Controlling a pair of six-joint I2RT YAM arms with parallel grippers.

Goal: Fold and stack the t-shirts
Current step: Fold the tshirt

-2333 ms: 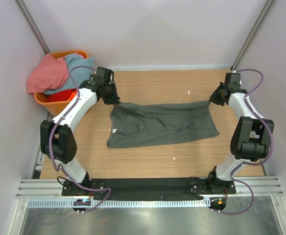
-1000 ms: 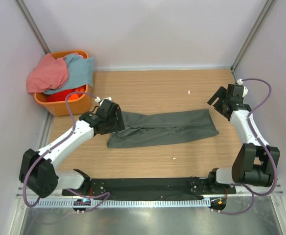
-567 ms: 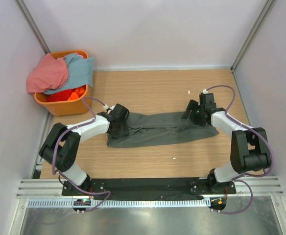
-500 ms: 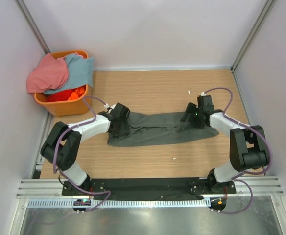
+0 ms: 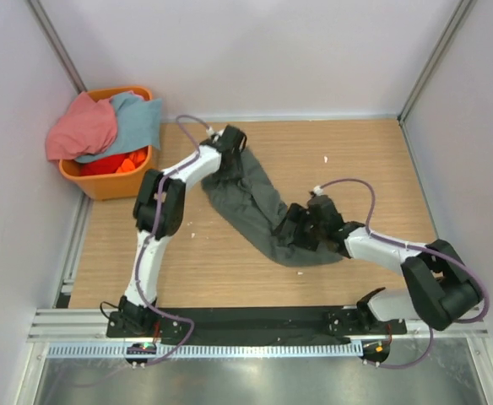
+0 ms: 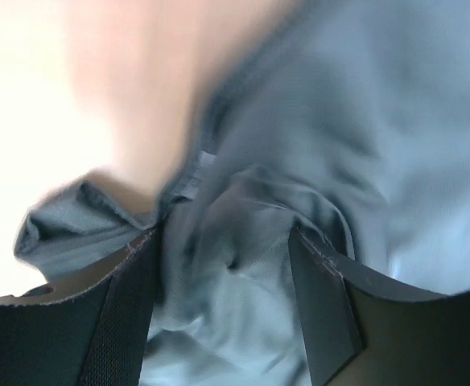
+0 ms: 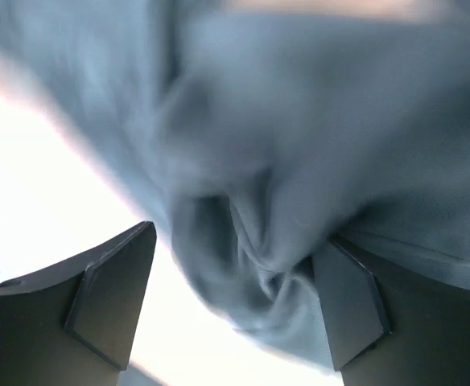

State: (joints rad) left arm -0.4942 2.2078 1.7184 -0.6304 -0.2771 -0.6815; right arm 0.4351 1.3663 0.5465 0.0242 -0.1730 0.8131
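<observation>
A dark grey t-shirt (image 5: 255, 198) lies bunched in a diagonal strip across the wooden table (image 5: 365, 160). At its far upper end sits my left gripper (image 5: 232, 156). In the left wrist view (image 6: 225, 241) crumpled grey cloth (image 6: 340, 121) fills the gap and touches both fingers. My right gripper (image 5: 295, 229) is at the strip's near lower end. Its wrist view (image 7: 235, 241) shows a cloth bunch (image 7: 315, 121) against the right finger (image 7: 348, 297), while the left finger (image 7: 110, 289) stands apart from it. A salmon-pink t-shirt (image 5: 82, 126) and a light blue one (image 5: 137, 118) are heaped in the basket.
The orange basket (image 5: 111, 179) stands at the far left corner against the wall. Small white specks (image 5: 326, 159) lie on the wood. Walls close in the table on three sides, and both arm bases sit along the near edge.
The grey shirt lay sideways across the table; now it runs diagonally. My left gripper swung toward the back with one end, and my right gripper came inward and nearer with the other.
</observation>
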